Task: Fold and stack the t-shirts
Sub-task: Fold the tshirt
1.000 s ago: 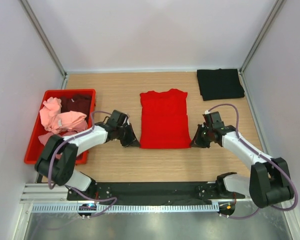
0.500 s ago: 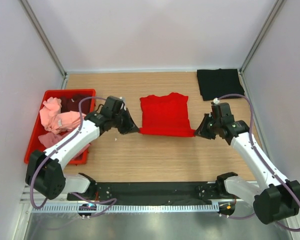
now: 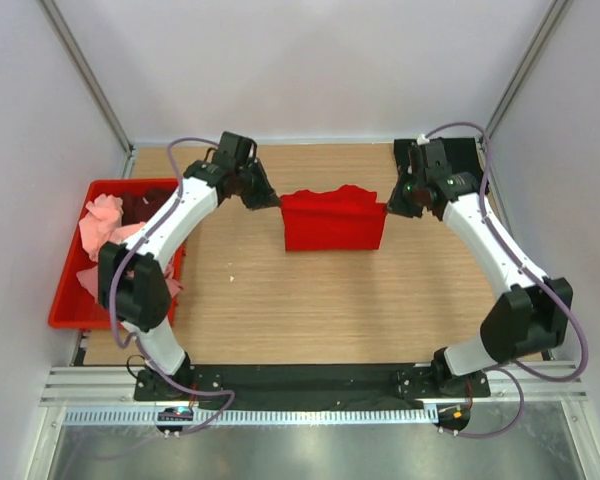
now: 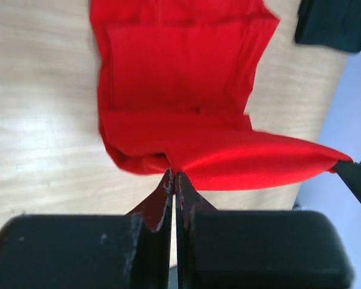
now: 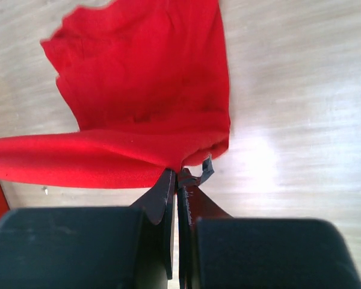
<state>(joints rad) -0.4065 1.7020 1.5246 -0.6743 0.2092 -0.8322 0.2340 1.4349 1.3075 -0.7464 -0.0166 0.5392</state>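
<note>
We find the red t-shirt [image 3: 333, 222] in the upper middle of the overhead frame. It lies on the wooden table [image 3: 310, 310] and is doubled over, with one edge held up and stretched between the two arms.

The left gripper [image 4: 173, 176] has its jaws pressed together on a pinch of red cloth at the shirt's left-hand corner in the overhead frame. In its wrist view the fingers meet with no gap, and the fabric fans out from the tips. The right gripper [image 5: 177, 174] is likewise clamped on the opposite corner, with a small tuck of red cloth caught at the fingertips. Both arms reach far up the frame and lean inward towards the shirt.

In both wrist views the held edge hangs as a taut band, and the rest of the shirt lies flat on the table beyond it.

A black t-shirt [image 4: 337, 24] lies folded in the upper right corner of the table, well apart from the red one; in the overhead frame the right arm partly covers it.

At the left of the overhead frame stands a red crate [image 3: 70, 300] holding loose, unfolded laundry: pink t-shirts [image 3: 102, 225] and a dark maroon t-shirt [image 3: 145, 205].
</note>
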